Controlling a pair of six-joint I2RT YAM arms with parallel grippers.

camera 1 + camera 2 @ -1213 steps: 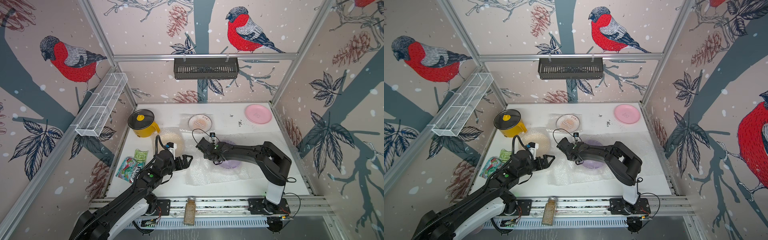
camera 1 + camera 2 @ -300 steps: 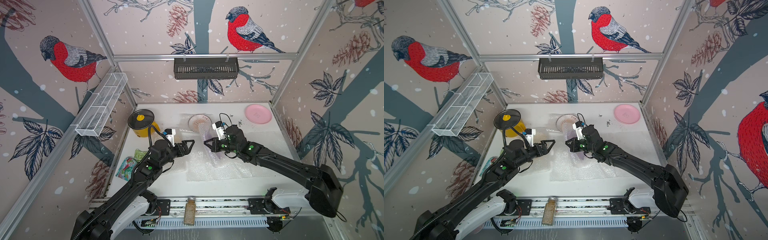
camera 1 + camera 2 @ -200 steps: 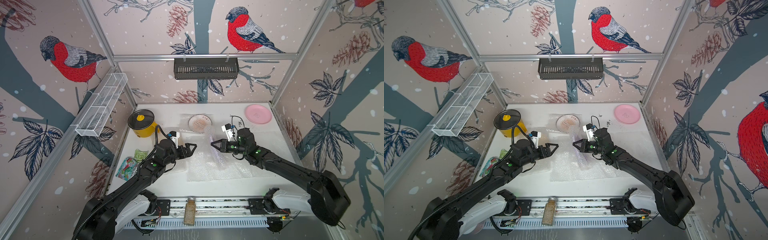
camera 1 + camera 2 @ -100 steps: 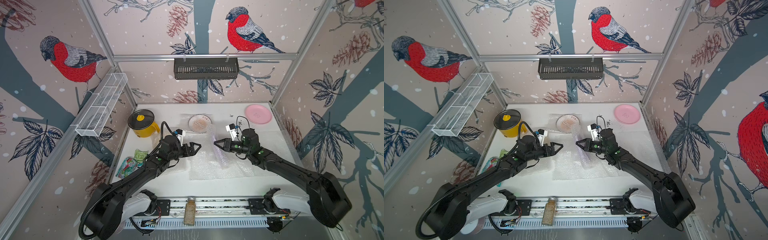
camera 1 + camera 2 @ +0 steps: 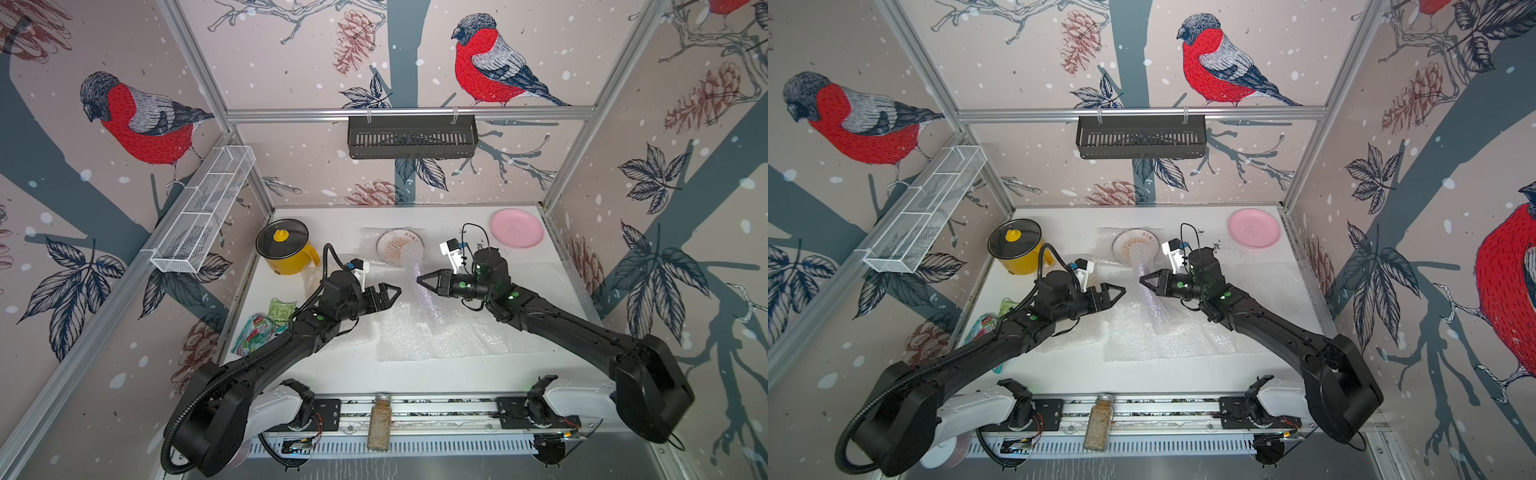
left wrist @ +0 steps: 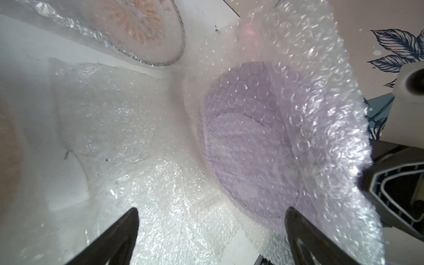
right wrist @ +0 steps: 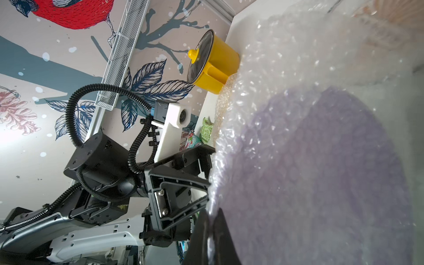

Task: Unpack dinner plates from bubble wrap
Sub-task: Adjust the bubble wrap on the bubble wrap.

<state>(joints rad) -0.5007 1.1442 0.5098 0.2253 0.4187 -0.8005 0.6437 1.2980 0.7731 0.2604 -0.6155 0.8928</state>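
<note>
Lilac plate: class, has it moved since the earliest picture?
Yes: the lilac plate, flat before, now stands on edge in bubble wrap, nearer the sunburst plate.

The bubble wrap is showing as clear, glossy, dimpled plastic; the pink plate is showing smooth, the table matt white.

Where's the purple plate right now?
In a top view, the lilac plate sits tilted inside the bubble wrap pinched by the right gripper, mid-table, in front of the sunburst plate.
</note>
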